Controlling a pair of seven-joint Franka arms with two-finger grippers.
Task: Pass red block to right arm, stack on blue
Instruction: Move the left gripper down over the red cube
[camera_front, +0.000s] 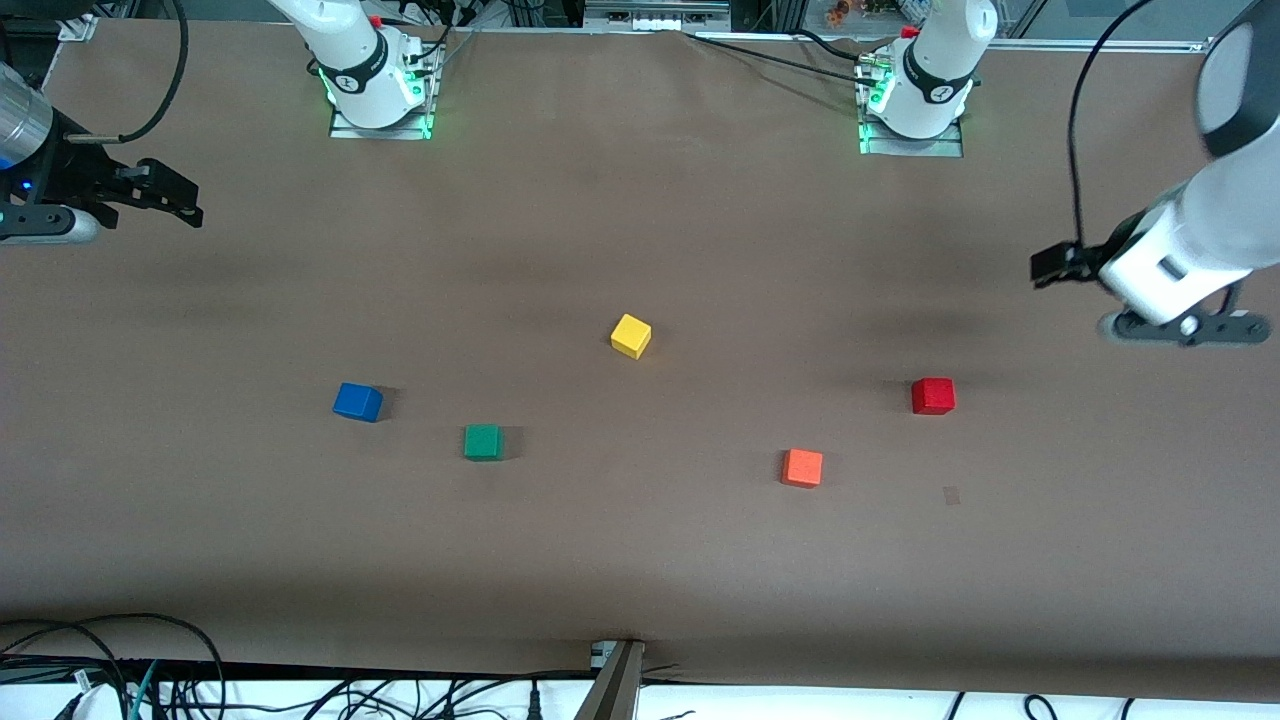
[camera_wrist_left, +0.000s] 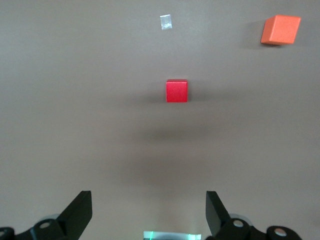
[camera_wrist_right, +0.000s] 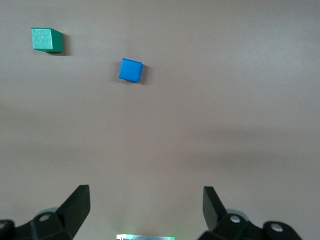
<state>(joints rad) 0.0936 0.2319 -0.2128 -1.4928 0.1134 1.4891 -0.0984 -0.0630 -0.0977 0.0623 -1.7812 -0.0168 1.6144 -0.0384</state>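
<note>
The orange cube (camera_front: 802, 467) lies nearest the front camera on the brown surface (camera_front: 640, 560), with the red block (camera_front: 932, 396) just farther back toward the left arm's end. The left tool (camera_front: 1150, 300) hangs over that end, released, its fingers (camera_wrist_left: 80, 212) spread wide and empty; in its wrist view the red block (camera_wrist_left: 176, 91) sits straight ahead of the gap, square to it as far as I can judge. So the left arm is plainly the nearer one. The right tool (camera_front: 150, 195) waits over the other end, also released, with the blue cube (camera_wrist_right: 130, 70) ahead of it and the green cube (camera_wrist_right: 47, 39) beside that. The yellow cube (camera_front: 630, 335) lies mid-surface.
</note>
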